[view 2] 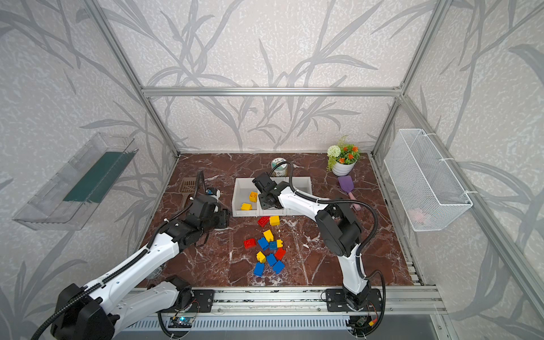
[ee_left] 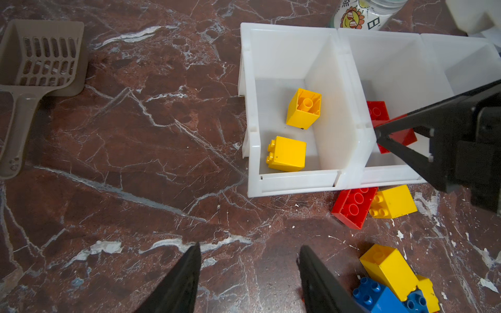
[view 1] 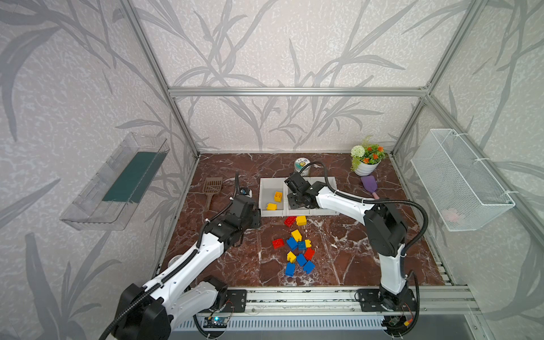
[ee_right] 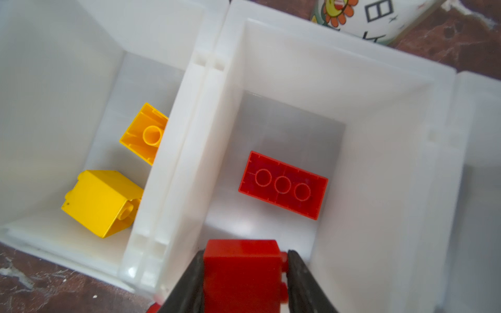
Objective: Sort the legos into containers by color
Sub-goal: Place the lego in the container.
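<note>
- The right gripper has its fingers pinching a square red brick by two opposite sides, with the studs against one finger.
- Directly under those fingers is the middle one of the three joined white bins. A long red brick lies flat on its floor, three rings facing up, apart from the pinched one.
- Off to one side of the right fingers, in the end bin, two yellow bricks lie tipped over, close together.
- The left gripper has its fingers spread wide, with only the bare marble table between them.
- Ahead of the left fingertips stands the end bin with the yellow pair, its near corner just beyond them.
- To the side of the left fingers the loose legos sit in a heap of red, yellow and blue on the table. A long red one and a yellow one lie side by side just before the bins' front wall.
</note>
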`<action>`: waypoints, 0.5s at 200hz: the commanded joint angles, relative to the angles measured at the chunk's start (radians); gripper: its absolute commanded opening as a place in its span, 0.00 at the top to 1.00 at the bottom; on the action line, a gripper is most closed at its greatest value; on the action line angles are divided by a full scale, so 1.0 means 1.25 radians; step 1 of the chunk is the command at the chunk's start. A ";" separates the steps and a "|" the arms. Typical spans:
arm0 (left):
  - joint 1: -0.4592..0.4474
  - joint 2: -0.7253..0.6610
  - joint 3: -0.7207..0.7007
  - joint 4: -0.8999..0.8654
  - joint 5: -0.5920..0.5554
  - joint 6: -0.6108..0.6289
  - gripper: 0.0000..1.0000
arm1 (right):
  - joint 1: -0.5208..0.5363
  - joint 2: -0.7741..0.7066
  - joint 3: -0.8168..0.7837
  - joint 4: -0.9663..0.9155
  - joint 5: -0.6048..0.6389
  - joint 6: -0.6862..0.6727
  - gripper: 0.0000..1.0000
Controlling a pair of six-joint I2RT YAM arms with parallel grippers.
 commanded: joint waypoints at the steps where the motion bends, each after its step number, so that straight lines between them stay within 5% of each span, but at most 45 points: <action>1: 0.004 -0.012 -0.012 -0.013 0.001 -0.018 0.39 | -0.007 0.007 0.042 -0.024 -0.023 -0.011 0.47; 23: 0.003 -0.006 -0.011 -0.012 0.007 -0.019 0.39 | -0.008 0.005 0.052 -0.031 -0.024 -0.019 0.40; 100: 0.004 -0.002 -0.022 -0.005 0.013 -0.025 0.39 | -0.012 -0.095 0.001 -0.029 -0.042 -0.010 0.38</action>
